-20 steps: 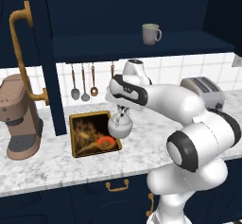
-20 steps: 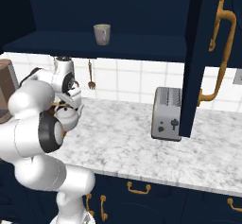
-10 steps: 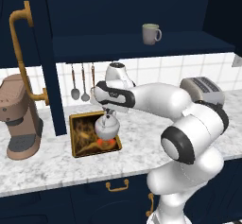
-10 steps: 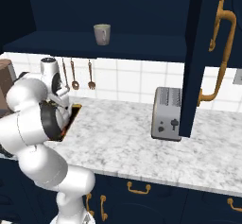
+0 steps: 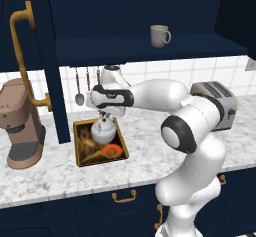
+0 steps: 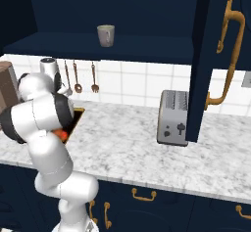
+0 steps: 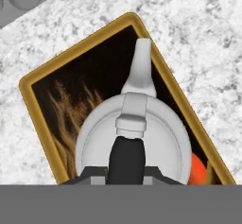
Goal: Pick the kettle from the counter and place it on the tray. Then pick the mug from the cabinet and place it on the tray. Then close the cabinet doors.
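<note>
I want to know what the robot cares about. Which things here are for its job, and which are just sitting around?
For the job:
- kettle, held over the tray by the end effector
- mug on the cabinet shelf
- cabinet doors, open
- counter

Just sitting around:
- toaster
- coffee machine
- hanging utensils
</note>
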Robot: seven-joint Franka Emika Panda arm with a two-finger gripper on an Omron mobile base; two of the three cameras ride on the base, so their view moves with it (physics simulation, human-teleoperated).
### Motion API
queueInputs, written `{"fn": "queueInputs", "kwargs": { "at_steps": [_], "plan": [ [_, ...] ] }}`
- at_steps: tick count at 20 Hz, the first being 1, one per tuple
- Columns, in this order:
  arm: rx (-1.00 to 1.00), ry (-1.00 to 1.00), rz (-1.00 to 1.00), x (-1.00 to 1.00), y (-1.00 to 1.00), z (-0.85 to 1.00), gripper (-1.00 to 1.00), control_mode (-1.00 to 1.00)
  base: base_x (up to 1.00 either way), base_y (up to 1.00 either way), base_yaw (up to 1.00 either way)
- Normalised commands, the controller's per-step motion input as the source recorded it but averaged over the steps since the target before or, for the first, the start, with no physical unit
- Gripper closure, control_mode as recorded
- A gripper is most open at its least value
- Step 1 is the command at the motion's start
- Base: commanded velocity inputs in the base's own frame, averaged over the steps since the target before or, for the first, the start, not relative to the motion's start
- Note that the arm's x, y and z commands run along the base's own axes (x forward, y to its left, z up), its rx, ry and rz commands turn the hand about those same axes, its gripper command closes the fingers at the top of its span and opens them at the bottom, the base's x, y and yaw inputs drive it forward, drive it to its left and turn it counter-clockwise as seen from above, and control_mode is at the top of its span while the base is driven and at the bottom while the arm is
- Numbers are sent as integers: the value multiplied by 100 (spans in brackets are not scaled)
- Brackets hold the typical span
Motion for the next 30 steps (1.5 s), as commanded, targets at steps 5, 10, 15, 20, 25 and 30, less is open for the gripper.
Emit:
{"fn": "queueInputs", "kwargs": {
  "at_steps": [5,10,15,20,25,30],
  "plan": [
    [0,0,-3,43,28,-10,100,-100,0,0,0],
    [0,0,0,3,0,0,100,-100,0,0,0],
    [0,0,0,0,0,0,-100,-100,0,0,0],
    [0,0,0,0,0,-20,-100,-100,0,0,0],
    [0,-7,0,-9,0,-10,-100,-100,0,0,0],
    [0,-25,0,-57,0,0,-100,-100,0,0,0]
  ]
}}
